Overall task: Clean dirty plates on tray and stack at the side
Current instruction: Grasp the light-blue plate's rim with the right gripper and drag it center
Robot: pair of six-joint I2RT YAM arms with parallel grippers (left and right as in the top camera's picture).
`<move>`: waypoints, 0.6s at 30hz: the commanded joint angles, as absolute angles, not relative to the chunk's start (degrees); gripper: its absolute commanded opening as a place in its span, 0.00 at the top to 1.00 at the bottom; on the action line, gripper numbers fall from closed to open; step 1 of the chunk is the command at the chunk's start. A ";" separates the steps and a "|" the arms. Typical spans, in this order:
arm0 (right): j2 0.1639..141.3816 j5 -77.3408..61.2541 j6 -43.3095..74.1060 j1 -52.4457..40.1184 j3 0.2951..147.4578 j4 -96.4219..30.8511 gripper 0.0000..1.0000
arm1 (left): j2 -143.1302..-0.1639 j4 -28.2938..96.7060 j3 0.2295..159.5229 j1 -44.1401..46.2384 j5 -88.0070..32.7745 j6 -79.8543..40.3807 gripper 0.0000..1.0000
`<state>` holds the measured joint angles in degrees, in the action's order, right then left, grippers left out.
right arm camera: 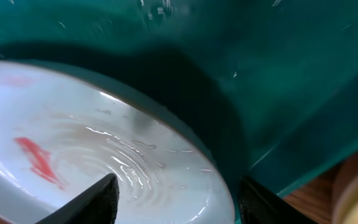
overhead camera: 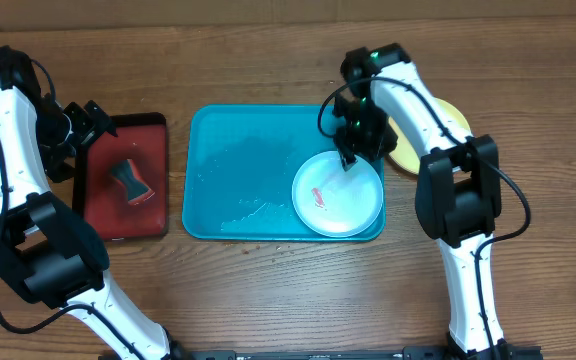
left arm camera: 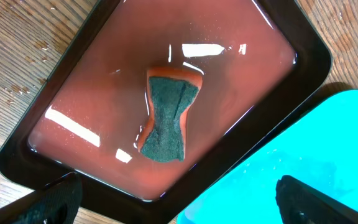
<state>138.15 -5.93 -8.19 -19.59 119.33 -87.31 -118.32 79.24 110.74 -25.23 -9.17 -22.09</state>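
Observation:
A white plate (overhead camera: 338,195) with a red smear lies in the right end of the teal tray (overhead camera: 238,160). My right gripper (overhead camera: 353,155) is open and low over the plate's far rim. In the right wrist view its fingers (right arm camera: 179,205) straddle the wet plate's edge (right arm camera: 104,155). A yellow-green plate (overhead camera: 455,115) lies on the table right of the tray, partly hidden by the right arm. I see no mint plate. My left gripper (overhead camera: 93,120) is open and empty above the red tray's far end.
A smaller red tray (overhead camera: 108,215) with a black rim stands left of the teal tray and holds water and a green-and-orange sponge (overhead camera: 131,180). The left wrist view shows the sponge (left arm camera: 166,115) and the teal tray's corner (left arm camera: 328,149).

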 commanded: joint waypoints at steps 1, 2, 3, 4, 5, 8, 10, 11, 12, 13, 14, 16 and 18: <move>135.98 -1.32 -6.85 -19.88 115.92 -86.37 0.38 | -118.41 78.98 111.48 -24.95 -8.80 -21.21 0.00; 135.98 -1.30 -6.87 -19.88 115.26 -86.30 0.38 | -118.41 78.89 111.48 -24.95 -8.80 -21.21 0.00; 135.98 -1.32 -6.87 -19.88 114.50 -86.13 0.38 | -118.41 78.85 111.48 -24.95 -8.80 -21.21 0.00; 135.98 -1.32 -6.87 -19.88 113.93 -85.97 0.38 | -118.41 78.81 111.48 -24.95 -8.80 -21.21 0.00; 135.98 -1.32 -6.87 -19.88 113.58 -85.97 0.38 | -118.41 78.81 111.48 -24.95 -8.80 -21.21 0.00; 135.98 -2.72 -6.83 -19.88 112.71 -86.04 0.49 | -118.41 78.83 111.48 -24.95 -8.80 -21.21 0.00; 135.98 -4.73 -6.04 -19.92 112.44 -86.61 0.55 | -118.41 78.81 111.48 -24.93 -8.80 -21.21 0.00; 135.98 -5.34 -5.02 -19.94 112.42 -87.00 0.55 | -118.41 78.81 111.48 -24.95 -8.80 -21.21 0.00; 135.98 -5.98 -4.08 -20.10 112.42 -87.79 0.55 | -118.41 78.81 111.48 -24.95 -8.80 -21.21 0.00; 135.98 -6.55 -4.03 -20.32 112.44 -88.62 0.55 | -118.41 78.81 111.48 -24.95 -8.80 -21.21 0.00; 135.98 -6.74 -3.97 -20.69 112.44 -89.30 0.55 | -118.41 78.81 111.48 -24.95 -8.80 -21.21 0.00; 135.98 -6.76 -2.22 -21.61 112.44 -90.15 0.55 | -118.41 78.83 111.48 -24.95 -8.82 -21.21 0.00; 135.98 -6.96 0.38 -22.70 112.44 -89.82 0.59 | -118.41 78.85 111.48 -24.93 -8.82 -21.21 0.00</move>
<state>138.06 -5.28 -3.68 -20.67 112.86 -90.06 -118.32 78.87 110.74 -25.23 -9.19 -22.09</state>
